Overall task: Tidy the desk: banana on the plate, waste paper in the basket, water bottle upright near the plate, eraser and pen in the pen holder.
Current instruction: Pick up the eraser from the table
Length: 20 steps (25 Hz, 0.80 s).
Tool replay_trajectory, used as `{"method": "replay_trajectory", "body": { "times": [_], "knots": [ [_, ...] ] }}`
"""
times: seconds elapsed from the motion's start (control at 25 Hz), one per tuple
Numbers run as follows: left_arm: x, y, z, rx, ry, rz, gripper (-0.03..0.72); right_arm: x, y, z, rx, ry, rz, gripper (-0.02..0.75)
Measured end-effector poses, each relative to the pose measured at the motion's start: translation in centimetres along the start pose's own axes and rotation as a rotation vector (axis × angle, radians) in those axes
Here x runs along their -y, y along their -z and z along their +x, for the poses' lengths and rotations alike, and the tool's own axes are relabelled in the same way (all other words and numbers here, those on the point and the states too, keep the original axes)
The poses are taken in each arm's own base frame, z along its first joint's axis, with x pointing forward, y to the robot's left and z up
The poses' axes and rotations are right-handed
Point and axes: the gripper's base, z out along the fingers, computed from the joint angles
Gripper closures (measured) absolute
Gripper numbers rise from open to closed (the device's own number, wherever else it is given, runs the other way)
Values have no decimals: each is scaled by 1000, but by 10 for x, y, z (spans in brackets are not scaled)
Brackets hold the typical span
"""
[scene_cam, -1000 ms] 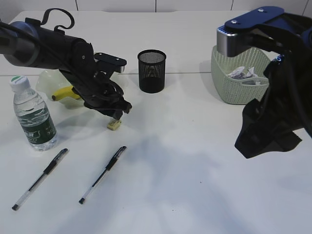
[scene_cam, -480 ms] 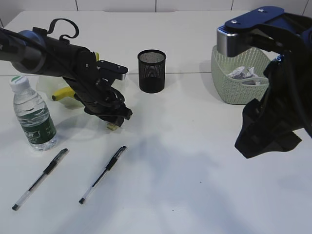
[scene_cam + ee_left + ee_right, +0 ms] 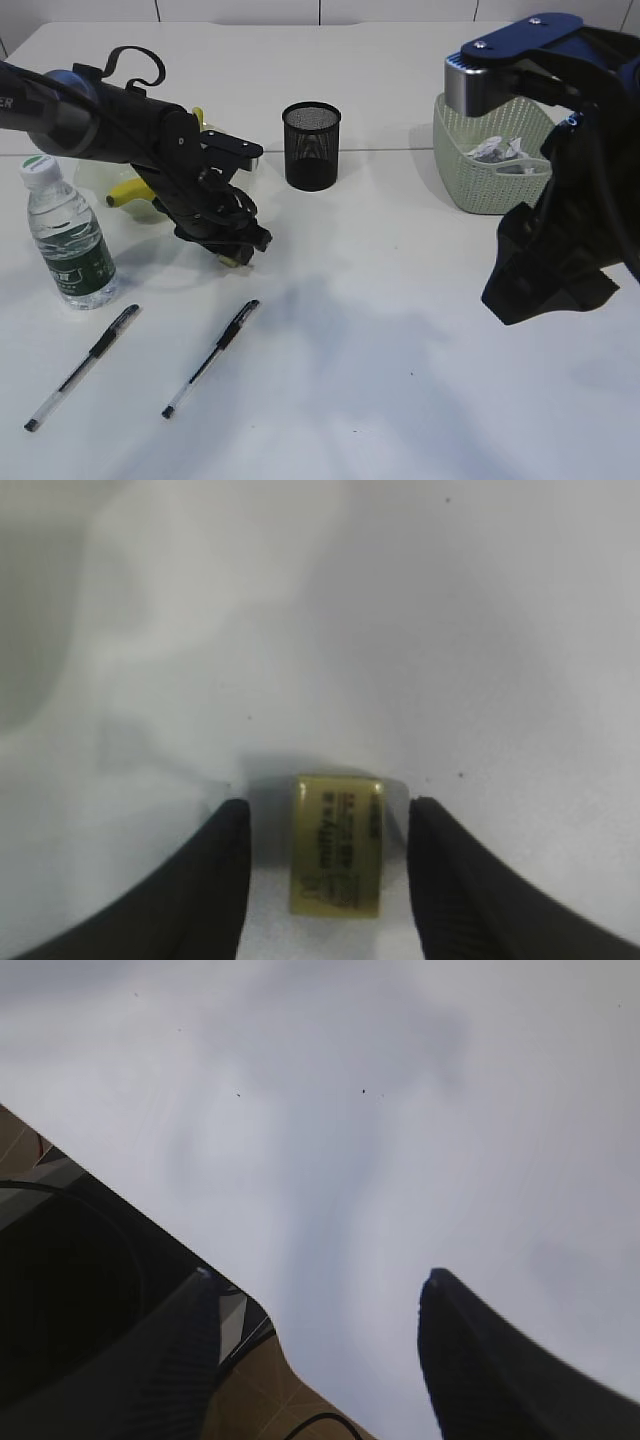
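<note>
A small yellow eraser (image 3: pixel 338 858) lies flat on the white desk between the two black fingers of my left gripper (image 3: pixel 328 825), which is open, with a gap showing on each side of the eraser. In the exterior view that gripper (image 3: pixel 240 248) is down at the desk over the eraser (image 3: pixel 236 259), which barely shows. Two pens (image 3: pixel 85 367) (image 3: pixel 212 357) lie near the front left. The black mesh pen holder (image 3: pixel 311 145) stands behind. The banana (image 3: pixel 130 190) rests on the plate (image 3: pixel 92 168). Upright beside it is the water bottle (image 3: pixel 68 235). My right gripper (image 3: pixel 320 1295) is open over bare desk.
A green woven basket (image 3: pixel 462 185) at the back right holds crumpled waste paper (image 3: pixel 497 150). The black right arm (image 3: pixel 560 230) fills the right side in front of the basket.
The left gripper has come down from just above the eraser to the desk, and its fingers now stand on either side of it. The right arm has not moved.
</note>
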Motion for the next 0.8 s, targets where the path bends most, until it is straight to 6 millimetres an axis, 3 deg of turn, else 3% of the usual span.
{"method": "replay_trajectory", "body": {
  "times": [0.28, 0.8],
  "knots": [
    [0, 0, 0, 0, 0, 0, 448, 0, 0, 0, 0, 0, 0, 274],
    [0, 6, -2, 4, 0, 0, 474, 0, 0, 0, 0, -1, 0, 275]
  ]
}}
